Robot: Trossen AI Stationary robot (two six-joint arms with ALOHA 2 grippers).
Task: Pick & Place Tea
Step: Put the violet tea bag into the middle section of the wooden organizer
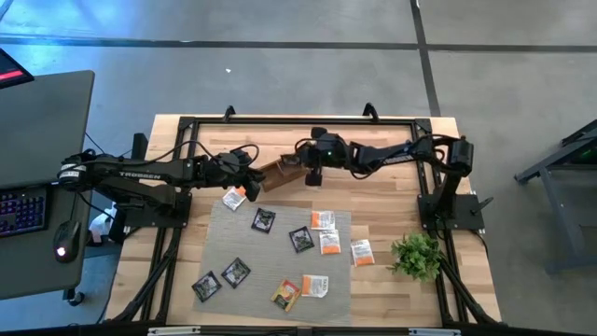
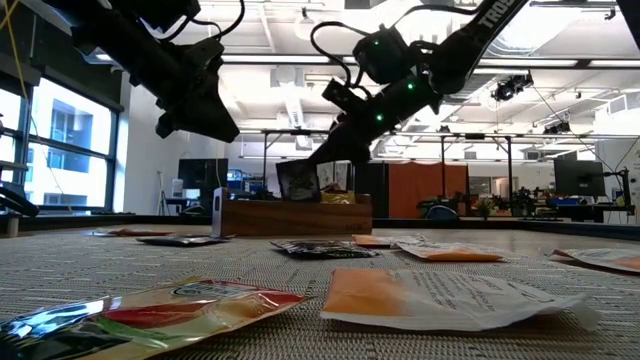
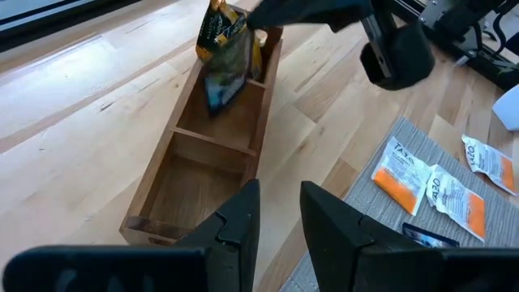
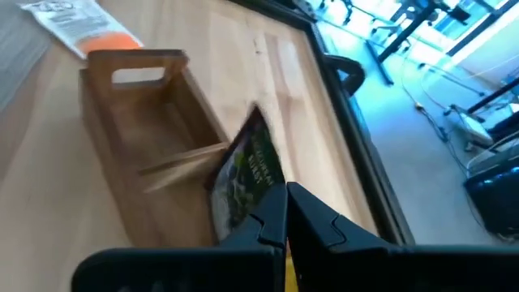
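A long wooden box (image 1: 278,171) with compartments lies on the table's far side. A black tea sachet (image 3: 223,61) hangs from my right gripper in its middle compartment, lower edge inside the box, with a yellow sachet (image 3: 257,50) behind it. My right gripper (image 4: 285,212) is shut just above that compartment, holding the black sachet (image 4: 247,174). My left gripper (image 3: 280,215) hovers open over the box's other end with nothing between its fingers. Several more tea sachets, black (image 1: 264,220) and orange-and-white (image 1: 326,231), lie flat on the grey mat (image 1: 280,257). My right gripper holds the black sachet's upper corner (image 4: 269,191) between its shut fingertips. It slants down from the table's right side. The sachet is pinched between the fingers; it hangs tilted with its lower edge in the box.
A small green plant (image 1: 417,254) stands at the near right of the table. A black frame (image 1: 298,119) borders the table's far edge, just behind the box. One orange-and-white sachet (image 1: 233,198) lies at the mat's far left corner, below my left gripper.
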